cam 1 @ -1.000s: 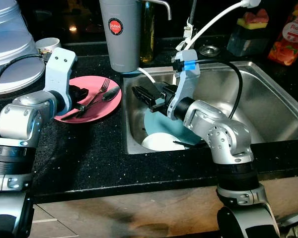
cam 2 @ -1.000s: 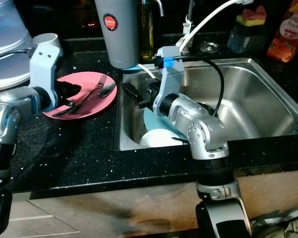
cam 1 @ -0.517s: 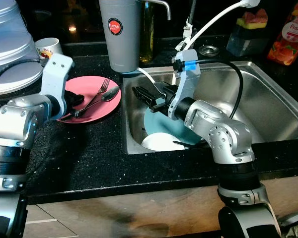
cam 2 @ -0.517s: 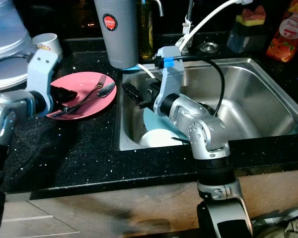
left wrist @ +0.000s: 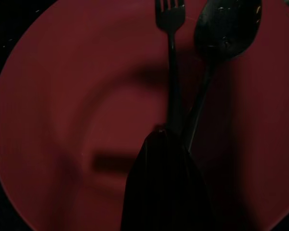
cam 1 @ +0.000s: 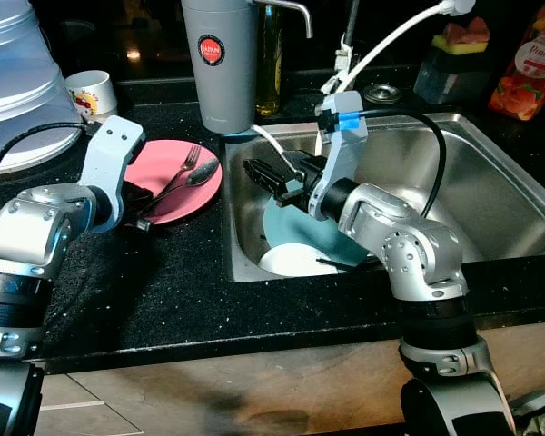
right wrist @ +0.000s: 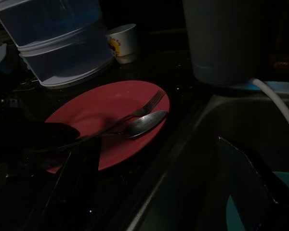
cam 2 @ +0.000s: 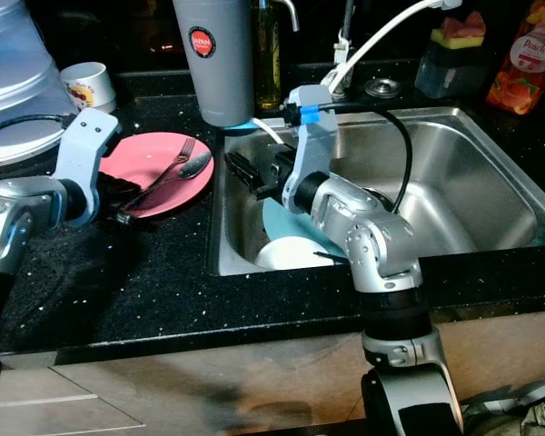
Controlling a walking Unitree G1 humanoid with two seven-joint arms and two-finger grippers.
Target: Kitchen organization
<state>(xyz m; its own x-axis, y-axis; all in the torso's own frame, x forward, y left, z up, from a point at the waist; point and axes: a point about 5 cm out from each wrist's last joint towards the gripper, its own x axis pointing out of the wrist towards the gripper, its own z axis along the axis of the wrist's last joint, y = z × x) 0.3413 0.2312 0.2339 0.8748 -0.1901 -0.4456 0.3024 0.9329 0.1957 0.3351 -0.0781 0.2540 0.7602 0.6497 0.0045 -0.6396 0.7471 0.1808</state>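
Watching our left gripper (cam 1: 143,211) pinched on fork (left wrist: 170,57) and spoon (left wrist: 220,33) handles at the pink plate's (cam 1: 168,168) 7 o'clock on the bench (cam 1: 182,282) | right gripper (cam 1: 265,177) spread wide over the sink (cam 1: 490,173), teal plate (cam 1: 295,227) below

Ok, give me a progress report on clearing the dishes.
Done: a light blue plate and a white bowl already sit in the steel sink.
In hand: the left hand has closed on the handles of the metal fork and spoon lying on the round pink plate. The right hand hovers open over the sink.
Left: cutlery and pink plate remain on the black counter.
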